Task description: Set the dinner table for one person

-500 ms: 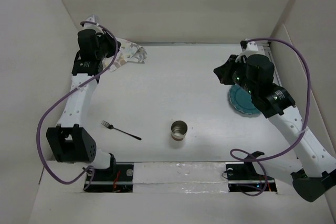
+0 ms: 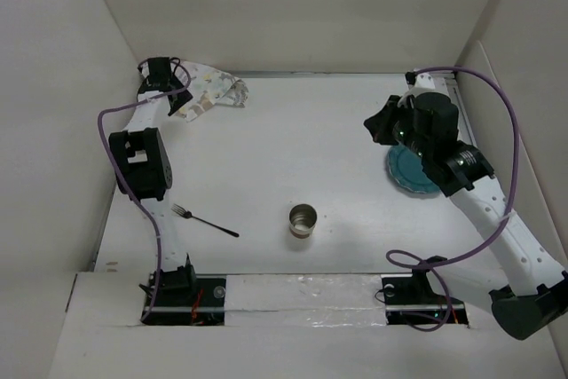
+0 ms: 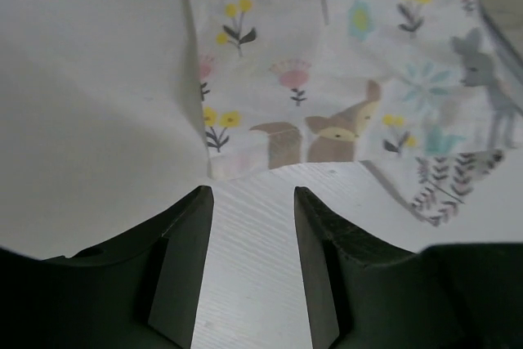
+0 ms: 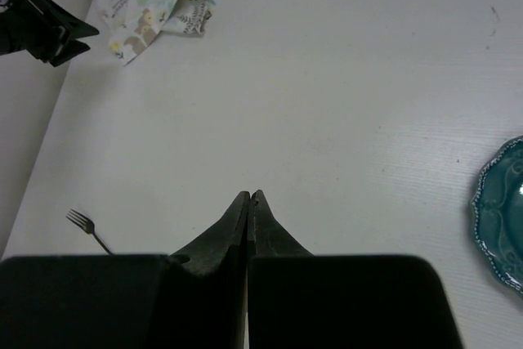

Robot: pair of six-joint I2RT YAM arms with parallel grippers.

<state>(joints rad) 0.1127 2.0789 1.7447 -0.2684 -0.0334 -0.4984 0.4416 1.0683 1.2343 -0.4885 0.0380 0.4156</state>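
The dinner table is the wide white surface. A crumpled placemat cloth printed with deer and flowers lies in its far left corner. My left gripper is low at the cloth's near edge. In the left wrist view it is open, with bare table between the fingers and the cloth just beyond the tips. My right gripper hovers at the right, shut and holding nothing. A teal plate lies partly under the right arm. A fork and a metal cup sit near the front.
Walls enclose the table on the left, back and right. The left arm's elbow hangs over the left side, near the fork. The right wrist view shows the cloth, fork and plate rim.
The left arm has stretched out toward the far left corner, bringing its gripper down at the cloth's edge. The right arm has shifted only slightly.
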